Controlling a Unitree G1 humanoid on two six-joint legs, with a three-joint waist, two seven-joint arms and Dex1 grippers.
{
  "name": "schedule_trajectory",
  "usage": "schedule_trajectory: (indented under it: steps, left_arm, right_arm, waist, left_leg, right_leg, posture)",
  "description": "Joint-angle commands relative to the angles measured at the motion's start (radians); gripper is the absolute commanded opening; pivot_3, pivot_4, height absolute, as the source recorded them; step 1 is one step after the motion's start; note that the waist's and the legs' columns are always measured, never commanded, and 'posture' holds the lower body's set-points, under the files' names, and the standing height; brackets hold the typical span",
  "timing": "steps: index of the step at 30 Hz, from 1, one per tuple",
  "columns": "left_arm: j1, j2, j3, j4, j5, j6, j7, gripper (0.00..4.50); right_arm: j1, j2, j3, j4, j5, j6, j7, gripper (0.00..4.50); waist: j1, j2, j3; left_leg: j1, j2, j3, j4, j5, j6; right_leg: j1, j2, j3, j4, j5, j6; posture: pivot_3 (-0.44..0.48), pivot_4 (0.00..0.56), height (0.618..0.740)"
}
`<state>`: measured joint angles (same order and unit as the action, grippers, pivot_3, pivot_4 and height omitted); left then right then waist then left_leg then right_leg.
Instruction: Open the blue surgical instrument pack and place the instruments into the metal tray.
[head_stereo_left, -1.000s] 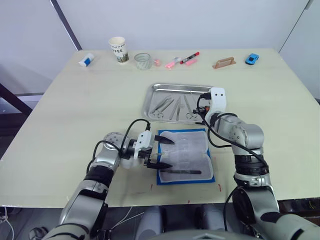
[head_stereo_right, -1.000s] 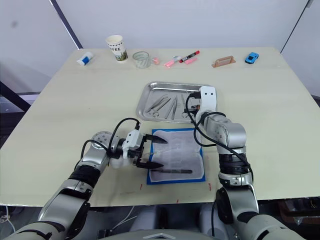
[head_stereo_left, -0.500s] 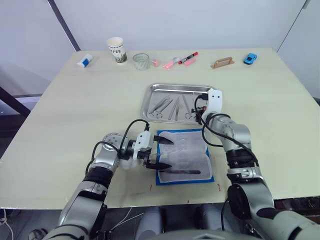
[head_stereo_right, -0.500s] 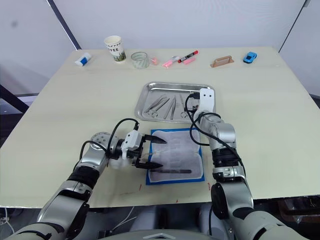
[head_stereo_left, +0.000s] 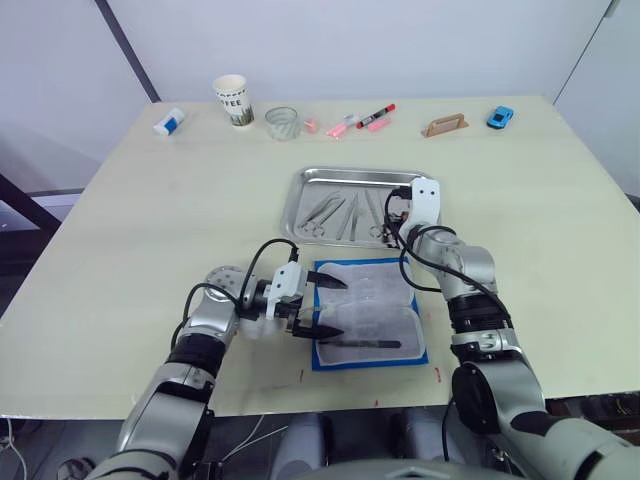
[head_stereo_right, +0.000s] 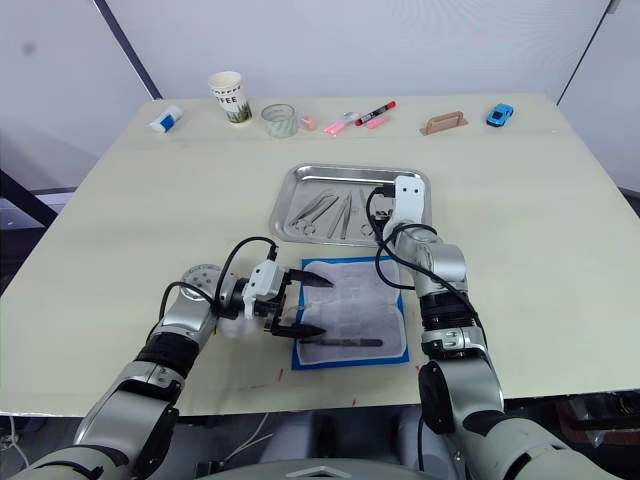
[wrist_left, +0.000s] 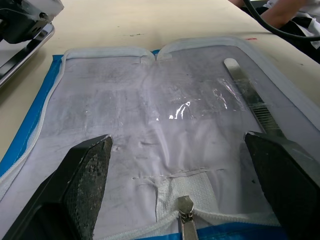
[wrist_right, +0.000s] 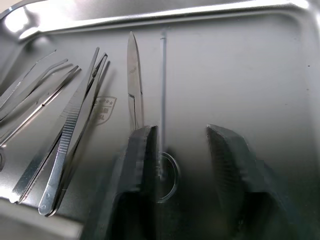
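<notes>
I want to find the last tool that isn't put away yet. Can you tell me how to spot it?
Find the shiny metal tray in the middle of the table, then the open blue pack just in front of it. On the pack's pale lining, along the edge nearest the robot, lies one flat dark tool. Every other tool lies in the tray.

The paper cup (head_stereo_right: 228, 96) at the upper left of the frame on the table (head_stereo_right: 130, 210) carries dark capitals, of which "FEE" can be read. On the floor of the metal tray (wrist_right: 240, 60), between the instruments (wrist_right: 65, 125), sits a small stamped shield mark with lettering too small to read. No other text can be read.
</notes>
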<state>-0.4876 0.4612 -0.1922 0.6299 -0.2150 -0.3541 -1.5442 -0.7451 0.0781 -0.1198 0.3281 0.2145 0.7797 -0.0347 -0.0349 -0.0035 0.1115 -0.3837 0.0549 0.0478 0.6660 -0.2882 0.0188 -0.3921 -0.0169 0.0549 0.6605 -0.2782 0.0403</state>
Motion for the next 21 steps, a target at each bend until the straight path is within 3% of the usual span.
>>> schedule_trajectory:
  steps: [1,6,11,18,21]
  left_arm:
    - [0.044,-0.016,-0.028,0.055,0.032,0.008,0.001,4.50]
    - [0.047,-0.017,-0.025,0.054,0.030,0.007,-0.001,4.50]
    - [0.049,-0.017,-0.021,0.050,0.028,0.010,-0.003,4.50]
    - [0.044,-0.012,-0.016,0.047,0.022,0.017,-0.015,4.50]
    - [0.034,-0.012,-0.018,0.052,0.020,0.019,-0.020,4.50]
  right_arm:
    - [0.011,-0.020,0.021,-0.125,0.032,0.003,0.066,2.97]
    - [0.132,-0.093,0.113,-0.358,0.096,-0.070,0.291,2.97]
    - [0.261,-0.242,0.151,-0.560,0.150,-0.124,0.490,2.97]
    - [0.444,-0.531,0.121,-0.803,0.325,-0.139,0.841,2.97]
    - [0.509,-0.619,0.089,-0.863,0.384,-0.133,0.911,3.76]
  waist:
    - [0.001,0.000,0.000]
    - [0.000,0.001,0.000]
    - [0.003,0.001,0.000]
    - [0.005,0.001,0.001]
    - [0.002,-0.001,0.002]
  left_leg:
    - [0.000,0.000,0.000,0.000,0.000,0.000]
    - [0.000,0.000,-0.001,0.000,0.000,0.000]
    - [-0.001,-0.001,-0.002,0.000,0.000,0.000]
    - [-0.002,-0.001,-0.002,-0.001,0.000,0.000]
    - [0.000,-0.001,-0.002,0.000,0.000,0.000]
  right_leg:
    - [0.000,0.000,0.000,0.000,0.000,0.000]
    - [0.000,0.000,0.000,0.000,0.000,0.000]
    - [0.000,0.000,-0.001,-0.001,-0.001,0.001]
    - [0.001,0.001,0.000,-0.003,-0.001,0.002]
    - [0.002,0.001,0.001,-0.003,-0.001,0.002]
  posture:
    - [0.000,0.150,0.740]
    - [0.000,0.150,0.740]
    - [0.000,0.150,0.740]
    - [0.000,0.150,0.740]
    - [0.000,0.150,0.740]
